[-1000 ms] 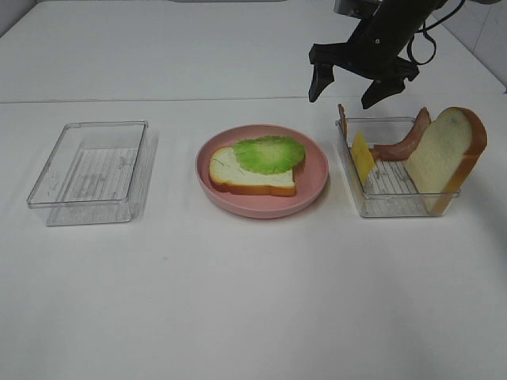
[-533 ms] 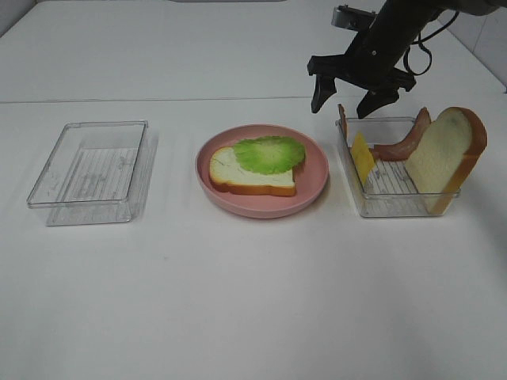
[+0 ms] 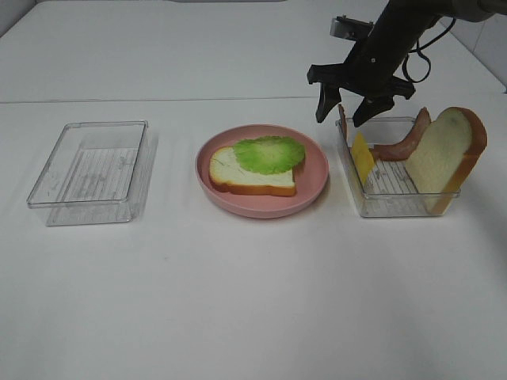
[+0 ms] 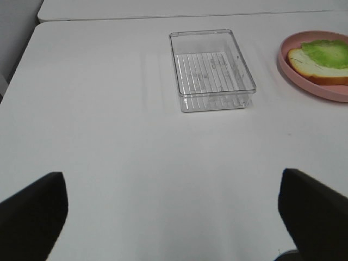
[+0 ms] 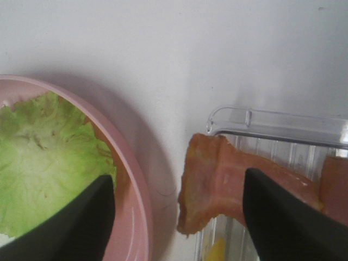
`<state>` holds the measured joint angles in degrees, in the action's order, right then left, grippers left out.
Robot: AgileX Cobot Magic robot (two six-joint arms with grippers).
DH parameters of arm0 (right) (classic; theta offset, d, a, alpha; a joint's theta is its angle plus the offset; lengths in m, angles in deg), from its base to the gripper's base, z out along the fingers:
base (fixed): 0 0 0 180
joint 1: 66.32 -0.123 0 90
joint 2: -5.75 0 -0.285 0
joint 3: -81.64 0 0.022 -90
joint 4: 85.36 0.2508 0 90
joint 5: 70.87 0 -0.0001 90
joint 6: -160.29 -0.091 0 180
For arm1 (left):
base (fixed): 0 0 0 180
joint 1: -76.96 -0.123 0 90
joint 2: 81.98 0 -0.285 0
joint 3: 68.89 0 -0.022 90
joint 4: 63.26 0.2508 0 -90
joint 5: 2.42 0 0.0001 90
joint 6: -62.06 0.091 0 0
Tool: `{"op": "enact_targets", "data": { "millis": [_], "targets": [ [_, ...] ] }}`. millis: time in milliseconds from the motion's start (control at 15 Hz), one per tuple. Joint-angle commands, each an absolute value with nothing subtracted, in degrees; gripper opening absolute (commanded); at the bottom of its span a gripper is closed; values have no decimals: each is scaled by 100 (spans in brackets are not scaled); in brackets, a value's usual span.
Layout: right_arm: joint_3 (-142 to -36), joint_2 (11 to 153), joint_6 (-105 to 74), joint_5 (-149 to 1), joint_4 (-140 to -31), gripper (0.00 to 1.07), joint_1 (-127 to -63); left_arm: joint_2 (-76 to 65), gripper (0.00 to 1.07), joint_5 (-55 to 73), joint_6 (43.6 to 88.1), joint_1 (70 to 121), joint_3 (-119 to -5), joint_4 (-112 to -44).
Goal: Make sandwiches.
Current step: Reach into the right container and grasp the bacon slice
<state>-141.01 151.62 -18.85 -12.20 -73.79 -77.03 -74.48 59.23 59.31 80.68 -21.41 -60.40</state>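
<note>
Right claw (image 3: 341, 119), jaws part open, straddles the upright reddish-brown bacon strip (image 5: 217, 182) at the corner of the clear plastic rectangular tray (image 3: 396, 207), not yet gripping it. Left claw (image 4: 174, 212) gapes wide and empty above the white worktop (image 3: 238, 301). White bread slice (image 3: 234, 170) topped with ruffled green lettuce leaf (image 3: 269, 154) lies on the round pink plate (image 3: 261, 209).

1. Bread slice (image 3: 238, 172) – white with an orange-brown crust, lying flat on the pink plate (image 3: 261, 210).
2. Lettuce leaf (image 3: 269, 154) – ruffled, green, lying flat on top of that slice and covering its right part; the white left end stays bare.
3. Cheese slice (image 3: 363, 157): yellow, tilted on edge against the left wall inside the clear tray (image 3: 396, 207) to the right of the plate.
4. Bacon strip (image 3: 342, 119): reddish-brown, standing up at the tray's far left corner, its end above the rim.
5. Second bacon strip (image 3: 404, 142): curved, propped against the far wall.
6. Second bread slice (image 3: 445, 158): standing on edge at the tray's right end, leaning.
</note>
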Motion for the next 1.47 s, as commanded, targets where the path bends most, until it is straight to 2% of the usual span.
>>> {"op": "enact_targets", "data": {
  "millis": [67,600,733,800,1067,1467],
  "targets": [
    [-14135,15174,-1839,-1237,-7419,65,-7703,-7568,98,5895,5942,8097,-2130,-6057],
    [-14135,15174,-1839,-1243,-7413,65,-7703,-7568,98,5895,5942,8097,-2130,-6046],
    [-14135,15174,-1839,-1266,-7453,58,-7703,-7568,98,5889,5942,8097,-2130,-6040],
    [-14135,15174,-1839,-1266,-7516,45,-7703,-7568,98,5889,5942,8097,-2130,-6040],
    [-14135,15174,-1839,-1266,-7528,34,-7703,-7568,98,5889,5942,8097,-2130,-6034],
    [-14135,15174,-1839,-1260,-7682,0,-7703,-7568,98,5889,5942,8097,-2130,-6034]
  ]
}}
